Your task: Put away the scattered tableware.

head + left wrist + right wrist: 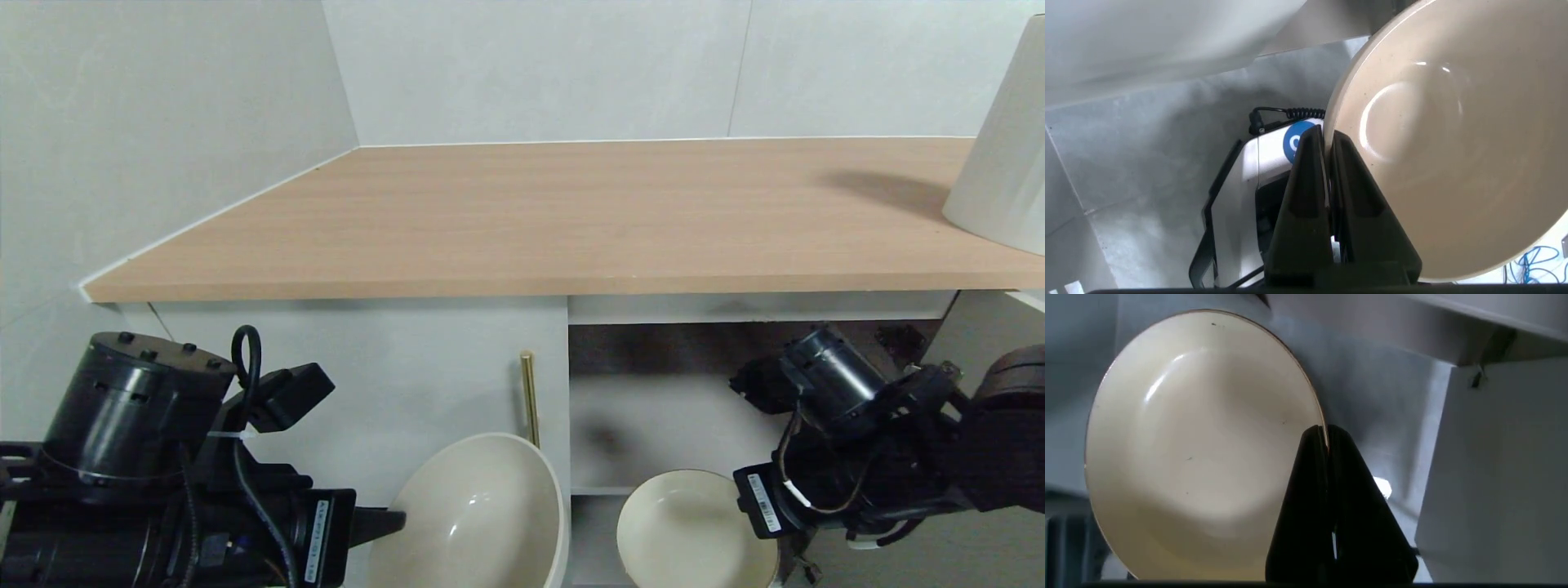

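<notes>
The worktop (571, 220) is running across the far side. Under it the cabinet (367, 367) is standing open on the right, its left door shut. I am holding the big bowl (482, 514) in front of that shut door, my left tool (1327, 188) pinching its rim. My right tool (1327, 498) is clamping the small bowl (686, 531) before the opening. To my mind, the small one should be going in first, level, clearing the shelf (596, 491) and the handle (528, 396).
</notes>
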